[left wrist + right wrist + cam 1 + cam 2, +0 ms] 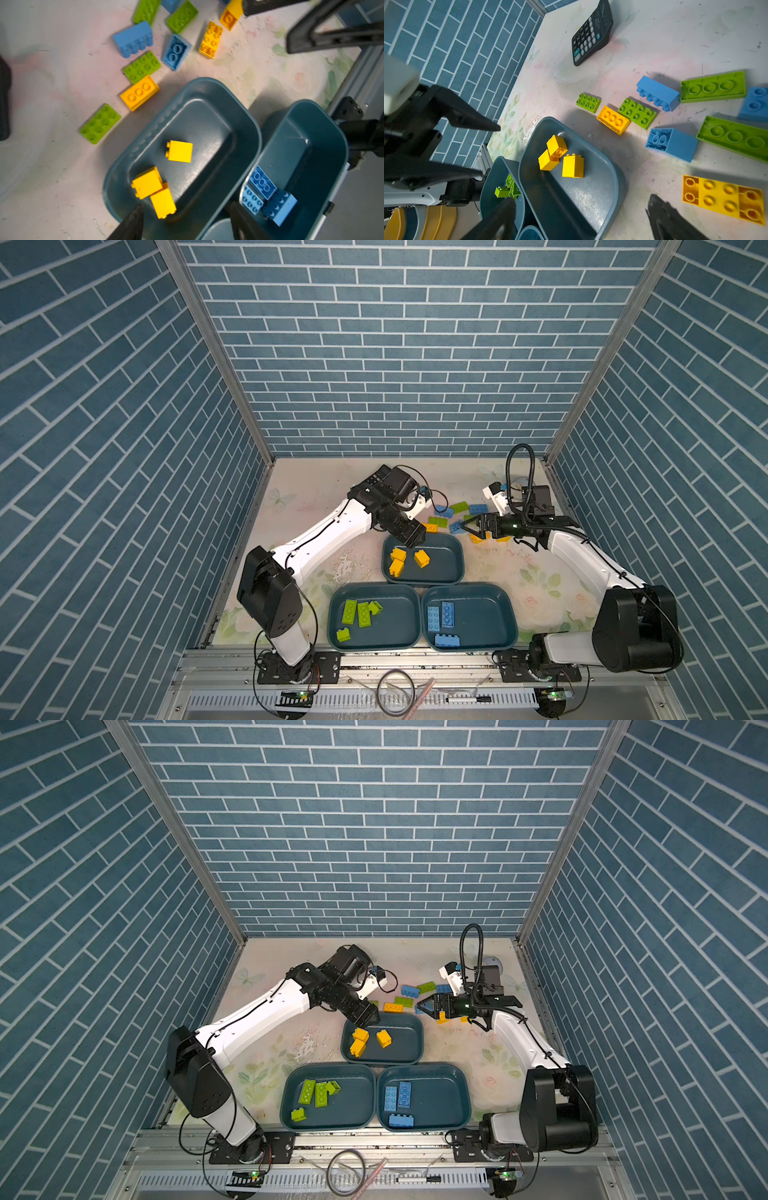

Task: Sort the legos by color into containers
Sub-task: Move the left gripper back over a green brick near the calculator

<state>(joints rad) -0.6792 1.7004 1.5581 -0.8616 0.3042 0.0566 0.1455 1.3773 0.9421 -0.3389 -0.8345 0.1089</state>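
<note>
Reaching forward with elbow bent, the left arm (328,531) poises the left gripper (186,204) over the far container (444,564), jaws parted and empty above three yellow legos (398,561). The right gripper (466,526), levelled toward the middle above the loose legos (441,521) on the bench (299,493), is spread wide and grips nothing; green bricks (356,612) and blue bricks (440,616) lie in the two near containers (390,635)

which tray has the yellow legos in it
The far tray, alone behind the other two, holds three yellow bricks; the near-left tray holds green bricks, the near-right tray blue bricks.
</note>
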